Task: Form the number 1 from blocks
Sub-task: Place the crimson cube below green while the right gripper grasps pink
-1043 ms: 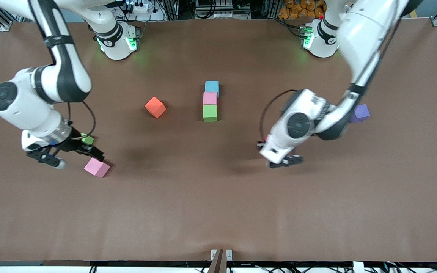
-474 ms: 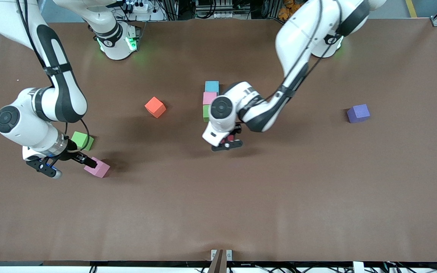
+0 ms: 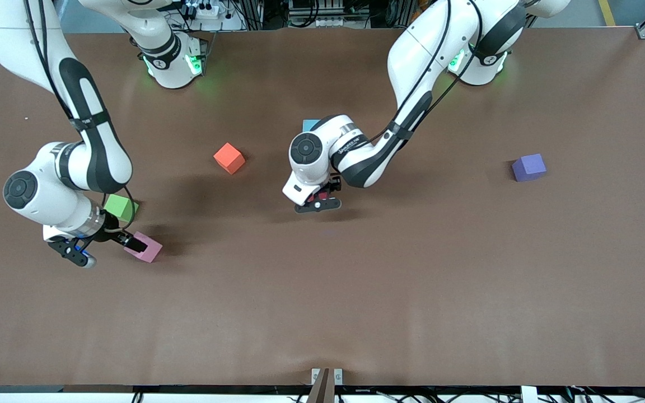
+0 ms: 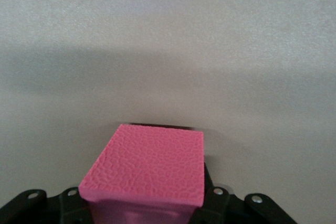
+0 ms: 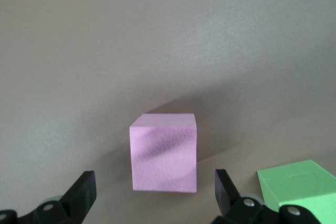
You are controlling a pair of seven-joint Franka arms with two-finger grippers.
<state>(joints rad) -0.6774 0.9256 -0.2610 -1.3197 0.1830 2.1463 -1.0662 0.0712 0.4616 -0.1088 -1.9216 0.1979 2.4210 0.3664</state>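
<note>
My left gripper (image 3: 317, 202) is shut on the red block (image 3: 319, 196), which fills the left wrist view (image 4: 149, 166). It hangs over the table at the end of the block column. Of that column only the light blue block (image 3: 310, 123) peeks out; its pink and green blocks are hidden under the left arm. My right gripper (image 3: 108, 251) is open beside the loose pink block (image 3: 144, 248). That pink block (image 5: 164, 152) lies just ahead of the gap between the fingers (image 5: 84, 187). A green block (image 3: 121, 207) sits close by.
An orange block (image 3: 229, 158) lies between the right arm and the column. A purple block (image 3: 528, 167) sits alone toward the left arm's end. The green block (image 5: 299, 187) lies right beside one right finger.
The left arm swung from near the purple block over to the column, carrying the red block. The right gripper shifted slightly closer to the pink block.
</note>
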